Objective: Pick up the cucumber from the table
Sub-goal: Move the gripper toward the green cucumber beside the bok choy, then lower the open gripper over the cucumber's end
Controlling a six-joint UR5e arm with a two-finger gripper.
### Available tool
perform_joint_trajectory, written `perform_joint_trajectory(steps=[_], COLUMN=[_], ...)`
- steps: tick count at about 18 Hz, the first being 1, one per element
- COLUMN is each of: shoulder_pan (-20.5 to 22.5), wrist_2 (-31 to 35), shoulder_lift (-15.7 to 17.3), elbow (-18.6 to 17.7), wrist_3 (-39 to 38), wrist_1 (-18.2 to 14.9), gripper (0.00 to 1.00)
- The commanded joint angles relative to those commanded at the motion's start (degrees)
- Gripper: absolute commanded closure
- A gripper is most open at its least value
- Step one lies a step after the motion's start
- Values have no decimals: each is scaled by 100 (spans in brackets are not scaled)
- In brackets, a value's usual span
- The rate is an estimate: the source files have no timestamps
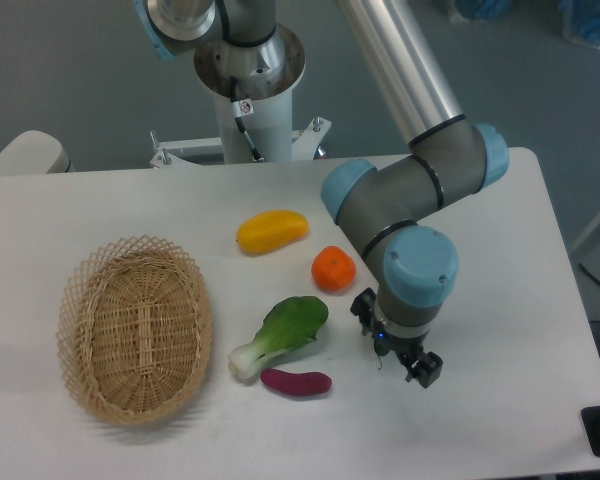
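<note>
At the left of the frame an oval woven wicker basket (135, 342) sat on the large white matte table (500, 300). Toward the centre lay a yellow mango-shaped fruit (271, 231), an orange round fruit (333, 269), a light green leafy bok choy with a white stalk (280, 335), and just below it a purple sweet potato (296, 382). Right of centre, the grey and blue arm's black two-finger gripper (405, 358) was low over the table. Its fingers were parted. The dark green cucumber was barely visible, mostly hidden beneath the gripper. The pick-up looked unfinished; nothing was seen lifted.
</note>
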Motion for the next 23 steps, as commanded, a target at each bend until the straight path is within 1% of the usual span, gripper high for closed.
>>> perform_joint_trajectory(steps=[2,5,7,10,13,14,20,23], shoulder_pan=[53,71,80,220,422,449,580,537], wrist_2=[0,140,202,237,202,237,237,246], shoulder_lift=[9,0,0,9,96,105,97,123], elbow=[-17,88,88,18,-236,-263,-544,-816], wrist_3=[62,80,80,80,325,343,326,168], wrist_1=[9,-26,-88,-97,-79,-79,26,114], gripper=[0,0,0,0,0,0,0,0])
